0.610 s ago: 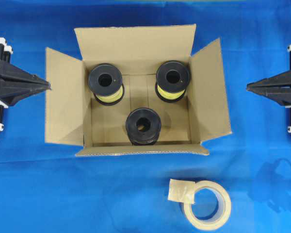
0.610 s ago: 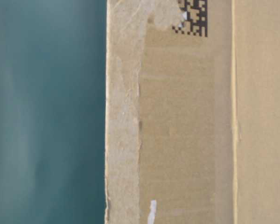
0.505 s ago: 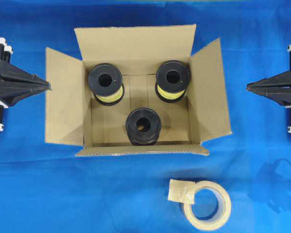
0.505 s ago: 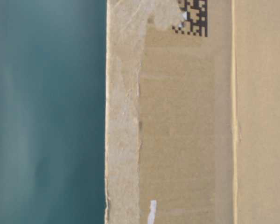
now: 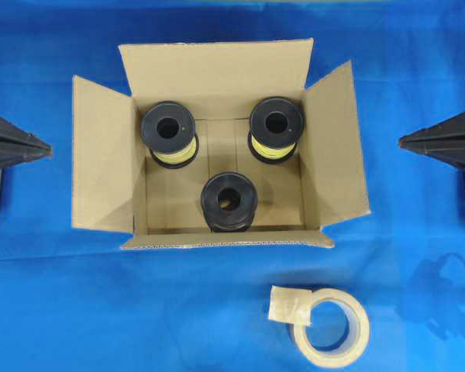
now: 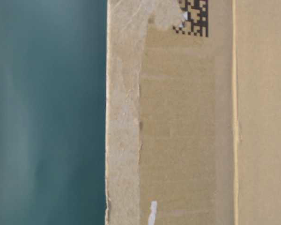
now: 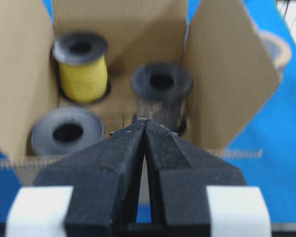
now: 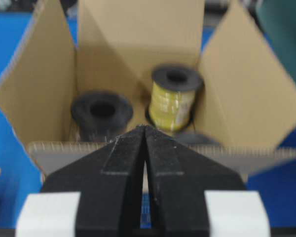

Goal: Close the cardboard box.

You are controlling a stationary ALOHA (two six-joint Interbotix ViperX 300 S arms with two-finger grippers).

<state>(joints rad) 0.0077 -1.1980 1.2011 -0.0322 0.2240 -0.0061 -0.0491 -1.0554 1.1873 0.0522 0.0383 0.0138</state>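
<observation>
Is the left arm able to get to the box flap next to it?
Probably yes. Only bare blue cloth lies between the left gripper and the box's left flap, which stands open facing it. The gripper is shut and not touching it.

We see the brown cardboard box [image 5: 217,101] upright, all four flaps open; its side print looks like a code.

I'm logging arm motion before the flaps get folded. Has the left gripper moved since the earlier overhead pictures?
Yes. The left gripper has pulled back toward the left edge, widening its gap from the cardboard box, which has stayed put.
</observation>
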